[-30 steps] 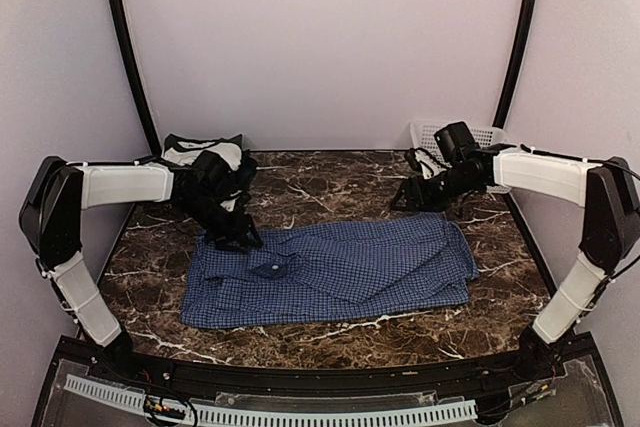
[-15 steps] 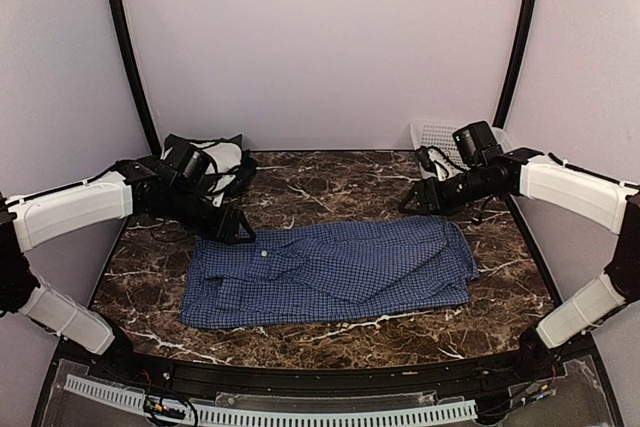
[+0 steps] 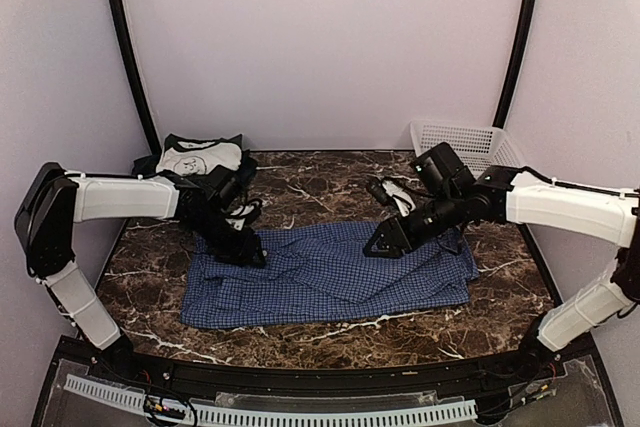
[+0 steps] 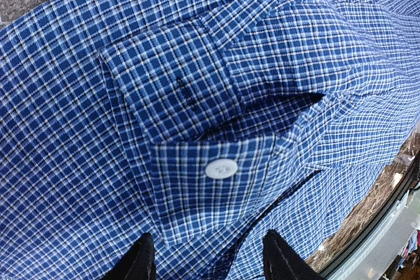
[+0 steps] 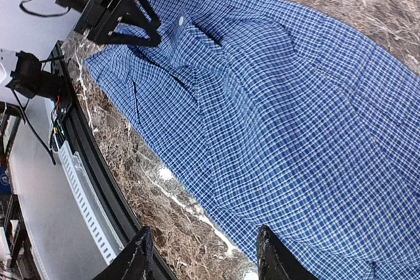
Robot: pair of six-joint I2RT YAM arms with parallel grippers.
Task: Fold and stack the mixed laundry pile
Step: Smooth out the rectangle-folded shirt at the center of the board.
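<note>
Blue check shirt (image 3: 330, 272) flat mid-counter (image 3: 320, 187), left pincer spread just above it, right one well above it, nothing pinched.

Collar end under the left pincer (image 3: 243, 249), middle under the right pincer (image 3: 385, 244); beyond, a white-and-black garment (image 3: 200, 157) heaped at the far left corner and a white basket (image 3: 465, 137) at the far right. Likely trouble: closing on the top layer alone near the collar, dragging it off the layers beneath; or lifting the two ends unevenly, skewing the fold and bunching the cloth. Only from the left wrist: a white button (image 4: 221, 168) and the overlapping collar flaps, close up, with fingertips (image 4: 141, 260) apart over them. From the right wrist and from above: the shirt's near edge against the counter rim. Only from above: the other garment and the basket.
</note>
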